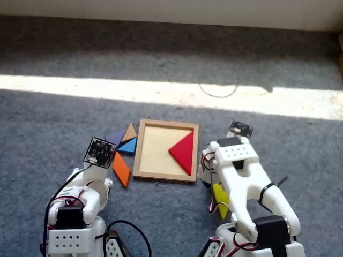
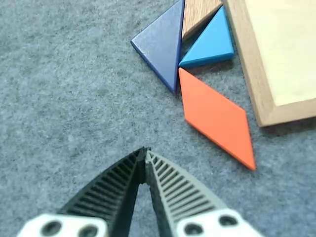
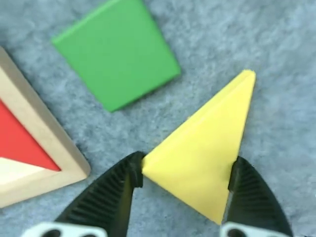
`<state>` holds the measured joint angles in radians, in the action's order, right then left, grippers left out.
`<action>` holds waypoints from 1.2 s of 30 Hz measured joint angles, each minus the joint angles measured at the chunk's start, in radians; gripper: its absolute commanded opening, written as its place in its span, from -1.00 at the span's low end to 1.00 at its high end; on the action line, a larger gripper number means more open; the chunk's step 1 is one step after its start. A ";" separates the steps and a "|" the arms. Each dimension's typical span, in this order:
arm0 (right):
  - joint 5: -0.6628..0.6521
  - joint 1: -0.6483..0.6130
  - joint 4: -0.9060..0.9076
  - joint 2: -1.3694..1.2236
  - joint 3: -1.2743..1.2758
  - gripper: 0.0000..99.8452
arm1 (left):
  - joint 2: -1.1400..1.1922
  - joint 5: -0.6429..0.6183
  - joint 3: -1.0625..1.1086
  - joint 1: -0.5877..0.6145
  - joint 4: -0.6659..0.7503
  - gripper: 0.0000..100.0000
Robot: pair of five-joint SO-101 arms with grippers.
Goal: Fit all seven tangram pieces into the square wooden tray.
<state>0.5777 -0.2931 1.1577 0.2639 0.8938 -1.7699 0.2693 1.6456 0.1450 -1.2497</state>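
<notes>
The square wooden tray [image 1: 138, 155] lies in the middle of the grey carpet with a red triangle [image 1: 184, 151] inside, against its right side. To its left lie a dark blue triangle [image 2: 160, 47], a wood-coloured triangle [image 2: 197, 15], a light blue triangle [image 2: 210, 44] and an orange parallelogram [image 2: 217, 118]. My left gripper [image 2: 144, 153] is shut and holds nothing, just short of the orange piece. My right gripper [image 3: 185, 170] is closing on the yellow triangle [image 3: 202, 158], one finger at each side. A green square [image 3: 116, 52] lies just beyond it, beside the tray's corner [image 3: 44, 143].
A bright strip of sunlight [image 1: 161, 93] crosses the carpet behind the tray, with a thin cable loop [image 1: 217, 92] in it. The right arm [image 1: 236, 160] stands over the carpet just right of the tray. Cables trail at the arms' bases.
</notes>
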 measured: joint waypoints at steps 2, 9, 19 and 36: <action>-0.003 -0.005 0.046 0.000 -0.046 -0.57 | 0.000 0.000 0.000 0.000 0.000 -0.99; -0.003 -0.005 0.167 0.000 -0.181 -0.57 | 0.000 0.000 0.000 0.000 0.000 -0.99; -0.003 -0.023 0.195 0.000 -0.213 -0.26 | 0.000 0.000 0.000 0.000 0.000 -0.99; -0.003 -0.025 -0.146 0.005 0.091 -0.21 | 0.000 0.000 0.000 0.000 0.000 -0.99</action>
<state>0.5746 -0.3176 1.0119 0.2685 0.9843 -1.7699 0.2693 1.6456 0.1450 -1.2497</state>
